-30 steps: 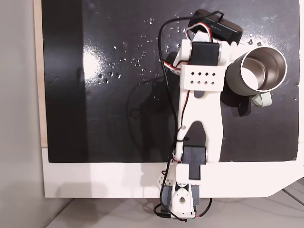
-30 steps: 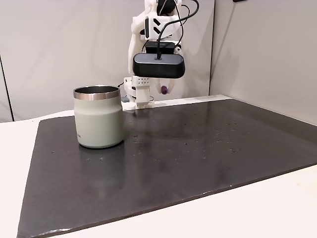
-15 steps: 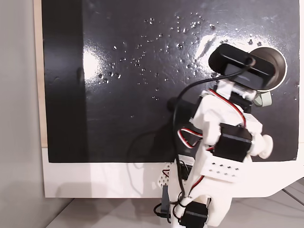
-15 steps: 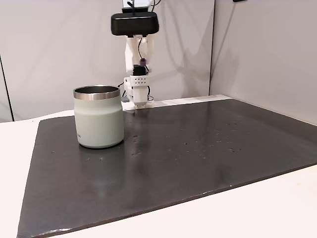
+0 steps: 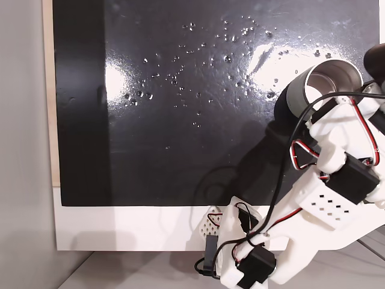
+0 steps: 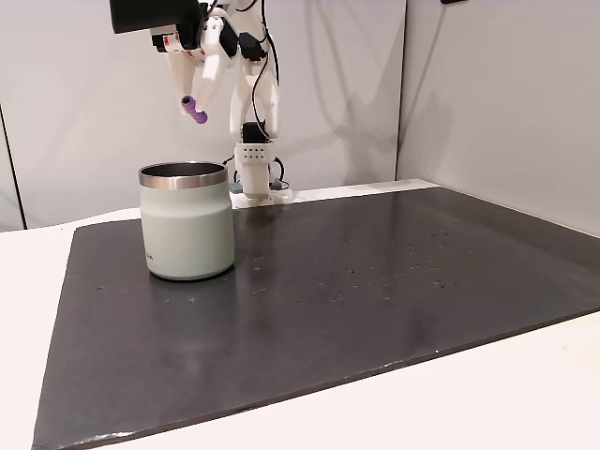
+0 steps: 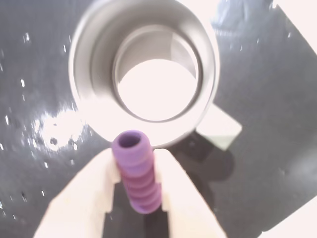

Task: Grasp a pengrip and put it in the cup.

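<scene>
1. Step in hand, as I judge it: carry and align. The grasp is made and the drop is not yet done.

2. Gripper [image 7: 134,196]: in the wrist view both fingers [image 7: 91,191] are pressed onto the pengrip [image 7: 136,173], one on each side, pinching it along its ribbed length. Its open end sticks out past the fingertips, toward the cup.

3. In a fixed view from the side, the pengrip [image 6: 194,110] hangs tilted from the gripper [image 6: 192,105], above the cup [image 6: 187,222] and clear of its rim. No contact between the two.

4. Alignment: in the wrist view the cup [image 7: 81,74] mouth lies just ahead of the fingertips. The pengrip's free end overlaps the near rim rather than the centre of the opening. From the side it looks roughly over the mouth, though I cannot fix the depth from that angle.

5. Next move, my estimate: nudge forward until the tip sits over the middle of the opening, perhaps lower a little, then spread the fingers. Risk: released here, the tube could clip the near rim and bounce onto the black mat [image 6: 375,291].

6. Cup contents: steel interior bright and glary at the bottom; I see nothing inside. Cup upright on the mat, pale handle [image 7: 218,130] at its side.

7. In a fixed view from above, the arm overlaps part of the cup [image 5: 325,81].
</scene>
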